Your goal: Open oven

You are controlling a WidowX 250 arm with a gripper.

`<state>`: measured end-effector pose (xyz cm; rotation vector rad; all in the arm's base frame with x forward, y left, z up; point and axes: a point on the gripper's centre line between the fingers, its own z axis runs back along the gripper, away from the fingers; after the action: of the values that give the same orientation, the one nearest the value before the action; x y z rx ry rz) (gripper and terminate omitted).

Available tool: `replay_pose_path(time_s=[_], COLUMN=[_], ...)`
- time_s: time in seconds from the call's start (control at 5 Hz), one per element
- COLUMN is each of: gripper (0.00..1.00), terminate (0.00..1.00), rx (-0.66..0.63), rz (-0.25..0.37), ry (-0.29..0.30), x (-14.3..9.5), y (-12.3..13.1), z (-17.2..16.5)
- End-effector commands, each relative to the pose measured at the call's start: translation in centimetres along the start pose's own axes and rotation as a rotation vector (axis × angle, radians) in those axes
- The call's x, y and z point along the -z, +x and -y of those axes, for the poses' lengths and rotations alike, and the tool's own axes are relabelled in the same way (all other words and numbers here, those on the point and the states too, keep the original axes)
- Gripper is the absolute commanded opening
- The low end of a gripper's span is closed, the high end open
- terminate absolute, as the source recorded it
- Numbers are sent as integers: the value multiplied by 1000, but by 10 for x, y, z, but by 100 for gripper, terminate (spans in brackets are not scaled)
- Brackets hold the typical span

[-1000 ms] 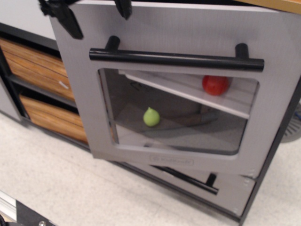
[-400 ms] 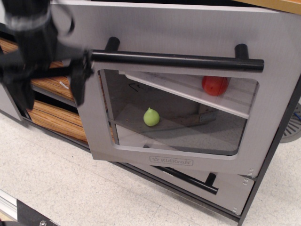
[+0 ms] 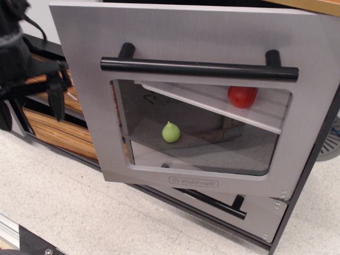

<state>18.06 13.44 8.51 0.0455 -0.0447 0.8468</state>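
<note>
The grey oven door (image 3: 202, 37) fills the view. It has a rounded clear window (image 3: 199, 127), a long black bar handle (image 3: 199, 68) and a "KidKraft" logo (image 3: 194, 181). The door is swung outward at the left, partly ajar. Through the window I see a red fruit (image 3: 243, 96) on the shelf and a green pear (image 3: 170, 132) below it. My black gripper (image 3: 31, 109) hangs at the far left, beside the door's left edge and clear of the handle. Its fingers (image 3: 56, 98) are spread with nothing between them.
A smaller grey drawer (image 3: 255, 212) with a black bar handle (image 3: 215, 203) sits under the oven. Orange wood-grain drawers (image 3: 64, 133) stand at the left, behind my gripper. A light speckled floor (image 3: 79, 212) lies in front. A wooden counter edge (image 3: 313, 4) shows at the top right.
My gripper has come down from above the door's top left corner to its left side, then shifted further left, away from the handle. The door stays in about the same ajar pose.
</note>
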Motion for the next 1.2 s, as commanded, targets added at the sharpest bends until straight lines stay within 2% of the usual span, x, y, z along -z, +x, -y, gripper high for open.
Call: replay_pose_path(time_s=[0.0, 0.2, 0.4, 0.6, 0.8, 1.0], gripper=[100, 100, 100, 100, 100, 100], terminate=[0, 0, 0, 0, 0, 0], rx=[-179, -289, -333, -241, -95, 47], rz=[85, 161, 150, 93, 86, 83], ry=[-70, -66, -99, -152, -162, -160], x=[-41, -44, -45, -46, -49, -53], y=[64, 96, 108, 86, 56, 32], z=[-36, -42, -39, -7, 20, 23])
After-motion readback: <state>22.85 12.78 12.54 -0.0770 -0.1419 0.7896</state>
